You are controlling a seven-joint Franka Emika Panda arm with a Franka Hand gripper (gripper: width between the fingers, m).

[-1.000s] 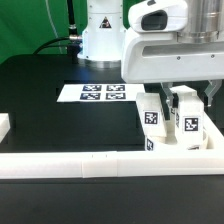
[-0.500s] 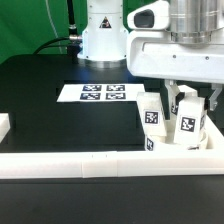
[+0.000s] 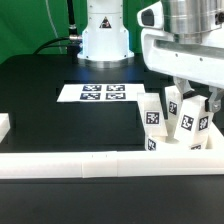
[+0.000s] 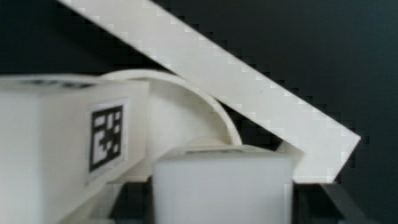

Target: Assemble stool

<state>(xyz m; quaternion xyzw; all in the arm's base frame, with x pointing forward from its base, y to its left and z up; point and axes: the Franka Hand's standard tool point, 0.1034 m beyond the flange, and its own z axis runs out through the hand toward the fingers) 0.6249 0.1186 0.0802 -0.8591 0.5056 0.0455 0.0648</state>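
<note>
Gripper low over the seat, in the corner where the white rail along the front of the black surface turns up the exterior view's right. Fingers about half open on a leg — the tagged one standing nearest the exterior view's right, tilted a little rather than plumb.

A second leg stands just beside it on the seat, tag facing the camera, also leaning slightly. Marker board lies flat further back, well apart from all this.

Wrist view: a tagged block fills one side, the seat's curved edge behind it, the rail running diagonally past. Cannot tell from here whether the held leg's foot is seated in a socket or only resting on the disc.

Risks as I read them:
- Leg is off vertical — pressing or twisting now could jam it or skid the foot across the seat.
- The neighbouring leg is very close to the fingers; a sideways move could knock it over.
- Seat is backed by the rail on two sides only — a push toward the open side could slide it.
- Pinch on smooth plastic; the leg may rotate in the grip.
</note>
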